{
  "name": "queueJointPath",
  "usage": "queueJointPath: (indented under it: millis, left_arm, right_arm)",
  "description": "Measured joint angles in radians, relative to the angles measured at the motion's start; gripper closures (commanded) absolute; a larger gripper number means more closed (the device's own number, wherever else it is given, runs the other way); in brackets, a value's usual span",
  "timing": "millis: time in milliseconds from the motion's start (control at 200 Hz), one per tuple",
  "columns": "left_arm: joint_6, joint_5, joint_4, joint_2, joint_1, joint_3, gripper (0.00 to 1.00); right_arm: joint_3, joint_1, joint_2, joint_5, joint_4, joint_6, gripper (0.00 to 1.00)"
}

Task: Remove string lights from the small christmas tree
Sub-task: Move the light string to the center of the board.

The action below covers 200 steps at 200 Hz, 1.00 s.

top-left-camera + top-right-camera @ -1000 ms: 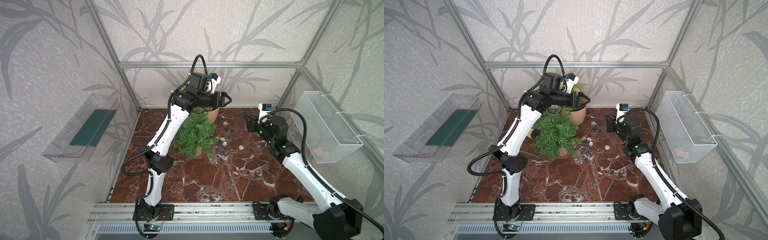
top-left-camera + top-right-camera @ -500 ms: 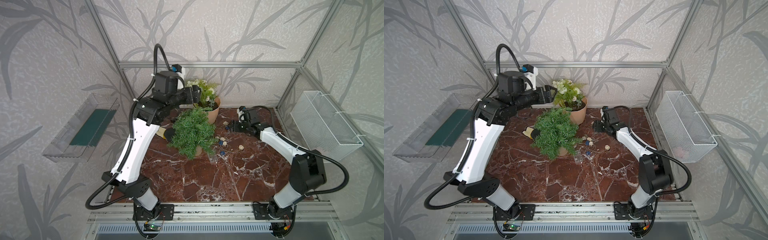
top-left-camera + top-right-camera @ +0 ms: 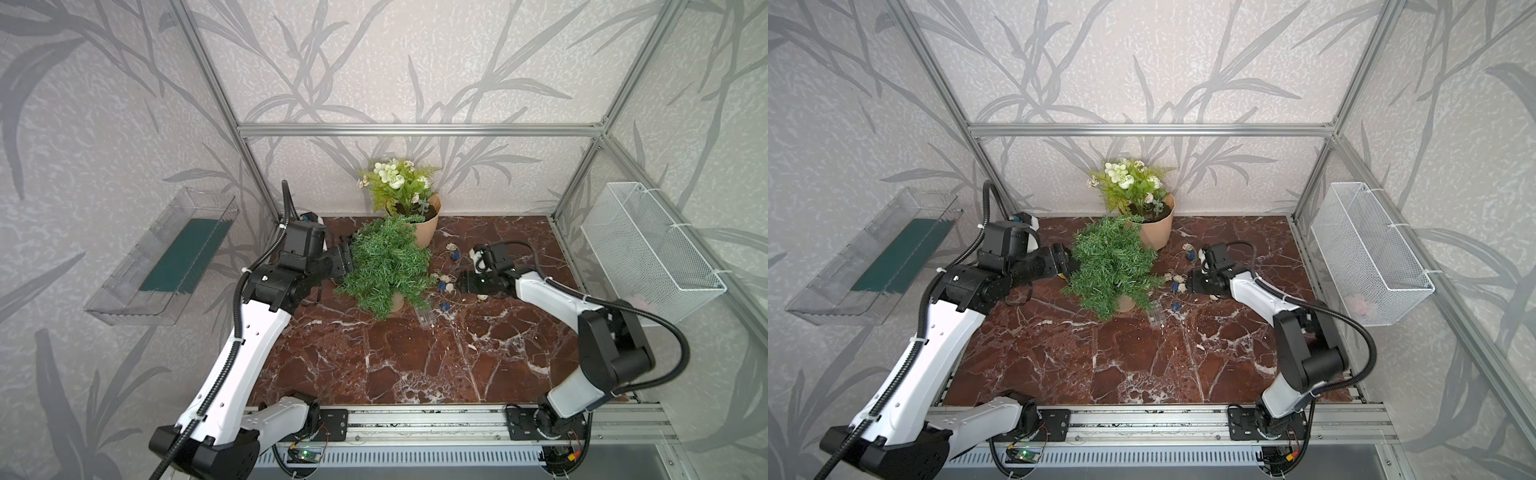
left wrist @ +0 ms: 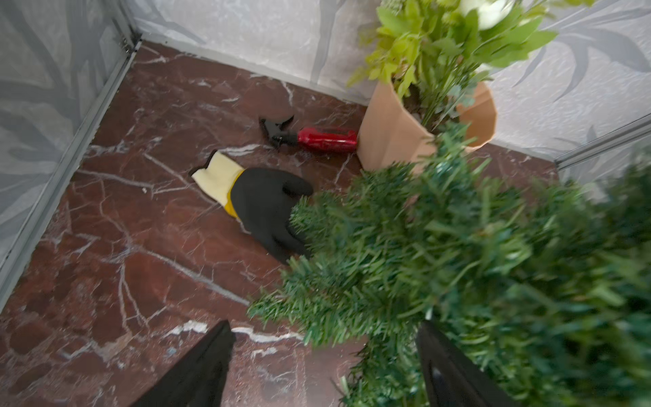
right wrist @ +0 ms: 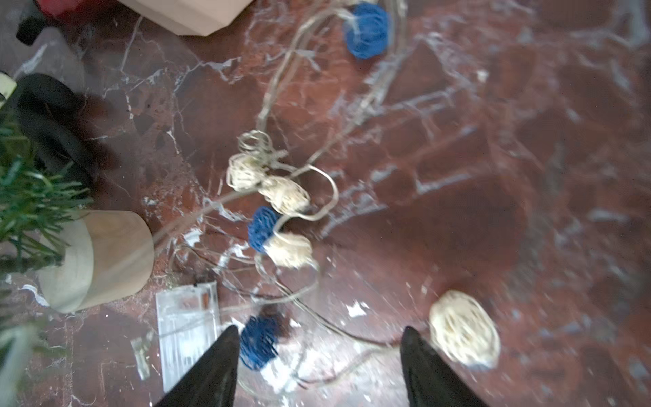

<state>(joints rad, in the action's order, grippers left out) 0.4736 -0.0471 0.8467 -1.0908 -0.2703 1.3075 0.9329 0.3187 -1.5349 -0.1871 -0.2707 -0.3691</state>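
Honestly, the front half of the counter (image 3: 374, 365) is wide open, bare marble from the rail up to the small christmas tree (image 3: 386, 262). The back is tighter, since the tree stands just in front of the flower pot (image 3: 426, 230) by the back wall. The string lights (image 5: 281, 192) lie loose on the counter on the tree's right side, and their clear box (image 5: 186, 327) sits just beside the tree's tan base (image 5: 102, 257). The right claw (image 5: 318, 329) hovers low over them with its jaws apart and nothing pinched, a blue ball by one finger and a cream one by the other. The left claw (image 4: 324, 326) is spread wide too, nosed into the needles at the tree's left edge and clamping nothing I can see. In both top views its tips show at the edge of the branches. A black-and-yellow glove (image 4: 260, 201) is half buried under the tree, and a red spray bottle (image 4: 326, 140) beside the pot shows in both wrist views. I can't tell if any wire is hooked on a branch, because the right wrist view is blurry.
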Motion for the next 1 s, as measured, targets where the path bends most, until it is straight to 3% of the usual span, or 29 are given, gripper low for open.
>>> queueJointPath:
  millis: [125, 215, 310, 380, 515, 845, 1000]
  left_arm:
    - [0.027, -0.037, -0.038, 0.100, 0.008, -0.157, 0.19]
    - [0.060, -0.058, -0.074, 0.166, 0.018, -0.286, 0.19]
    - [0.094, -0.062, -0.095, 0.207, 0.026, -0.398, 0.20]
    - [0.119, -0.056, -0.112, 0.228, 0.029, -0.460, 0.20]
    - [0.158, -0.031, -0.144, 0.277, 0.030, -0.534, 0.20]
    - [0.192, 0.004, -0.192, 0.331, 0.030, -0.565, 0.20]
    - [0.192, 0.014, -0.198, 0.332, 0.031, -0.565, 0.20]
  right_arm:
    - [-0.164, 0.023, 0.162, -0.032, 0.095, 0.006, 0.33]
    - [-0.231, 0.152, 0.202, -0.021, 0.189, 0.038, 0.34]
    - [-0.296, 0.298, 0.196, 0.011, 0.337, 0.065, 0.45]
    - [-0.365, 0.349, 0.184, 0.035, 0.487, 0.066, 0.50]
    - [-0.451, 0.370, 0.088, 0.099, 0.748, 0.062, 0.54]
    - [-0.440, 0.425, -0.285, 0.239, 1.387, 0.027, 0.61]
    - [-0.408, 0.429, -0.406, 0.301, 1.522, 0.007, 0.74]
